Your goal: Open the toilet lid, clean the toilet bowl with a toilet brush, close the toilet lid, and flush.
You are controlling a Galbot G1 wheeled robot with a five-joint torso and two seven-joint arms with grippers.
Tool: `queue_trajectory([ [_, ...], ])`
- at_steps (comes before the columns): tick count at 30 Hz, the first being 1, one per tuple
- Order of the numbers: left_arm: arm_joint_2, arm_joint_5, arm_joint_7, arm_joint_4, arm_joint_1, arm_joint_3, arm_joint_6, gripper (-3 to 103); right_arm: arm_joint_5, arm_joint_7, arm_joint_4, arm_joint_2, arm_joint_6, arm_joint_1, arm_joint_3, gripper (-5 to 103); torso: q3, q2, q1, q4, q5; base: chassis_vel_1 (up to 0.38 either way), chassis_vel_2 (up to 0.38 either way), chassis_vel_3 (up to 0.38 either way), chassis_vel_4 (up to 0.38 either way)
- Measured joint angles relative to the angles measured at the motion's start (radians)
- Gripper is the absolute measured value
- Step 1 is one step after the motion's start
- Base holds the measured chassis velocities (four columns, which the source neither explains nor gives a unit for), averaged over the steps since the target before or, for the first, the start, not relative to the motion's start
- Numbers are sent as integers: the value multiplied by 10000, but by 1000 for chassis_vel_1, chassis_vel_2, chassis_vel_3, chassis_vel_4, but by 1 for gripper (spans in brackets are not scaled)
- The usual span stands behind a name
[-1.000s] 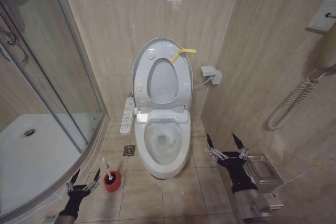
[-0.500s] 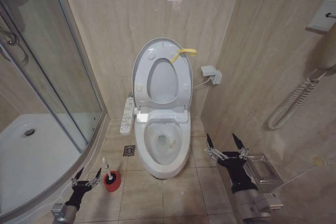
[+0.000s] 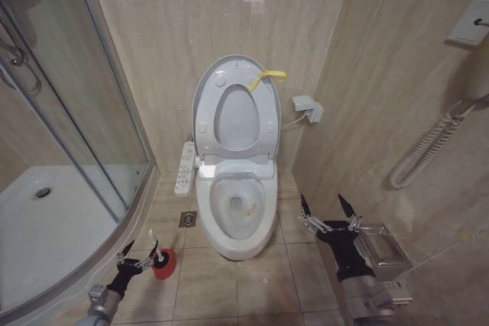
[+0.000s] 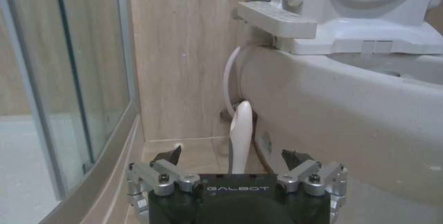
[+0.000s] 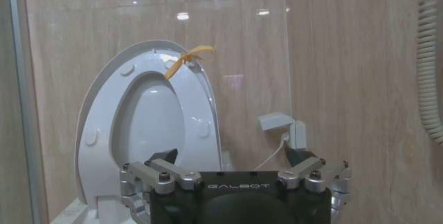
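Glossy white plastic toilet lid [image 3: 234, 104], smooth ceramic toilet bowl [image 3: 263, 227], glass shower door [image 3: 92, 89].

red holder cup [image 3: 163, 264], glass shower door [image 3: 84, 104]

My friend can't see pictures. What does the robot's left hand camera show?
The open left gripper faces the toilet brush, whose white handle stands upright between its fingers, untouched. The toilet bowl curves beside it, a glass shower door opposite.

left gripper [image 4: 234, 161] jaws spread, toilet brush [image 4: 240, 136] between
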Motion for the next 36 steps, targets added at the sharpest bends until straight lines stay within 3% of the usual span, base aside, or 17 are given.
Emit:
queue_trajectory([
  [13, 151, 189, -6, 627, -990, 593, -70, 96, 0, 0, 0, 0, 0, 0, 0, 100, 0, 0, 0, 1, 1, 0, 0, 0, 0],
  [14, 151, 210, -5, 655, -1016, 609, -64, 89, 0, 0, 0, -1, 0, 0, 0, 100, 0, 0, 0, 1, 1, 0, 0, 0, 0],
  [20, 140, 249, 57, 778, -1024, 631, -55, 89, 0, 0, 0, 0, 0, 0, 0, 100, -1, 0, 0, 2, 1, 0, 0, 0, 0],
  [21, 141, 243, 76, 780, -1007, 619, -58, 77, 0, 0, 0, 0, 0, 0, 0, 100, -1, 0, 0, 2, 1, 0, 0, 0, 0],
  [28, 151, 273, 81, 1219, -1233, 572, -290, 77, 0, 0, 0, 0, 0, 0, 0, 100, -1, 0, 0, 0, 0, 0, 0, 0, 0],
  [29, 161, 286, 78, 1285, -1272, 570, -302, 50, 0, 0, 1, 0, 0, 0, 0, 100, -1, 0, 0, -1, 0, 0, 0, 0, 0],
  [34, 183, 292, 89, 1291, -1200, 560, -303, 50, 0, 0, 0, 0, 0, 0, 0, 100, 0, 0, 0, 3, 0, 0, 0, 0, 0],
  [35, 178, 292, 105, 1272, -1172, 553, -303, 24, 0, 0, 0, 0, 0, 0, 0, 100, -1, 0, 0, 3, 1, 0, 0, 0, 0],
  [36, 170, 292, 120, 1254, -1150, 548, -302, 24, 0, 0, 0, 0, 0, 0, 0, 100, -1, 0, 0, 3, 0, 0, 0, 0, 0],
])
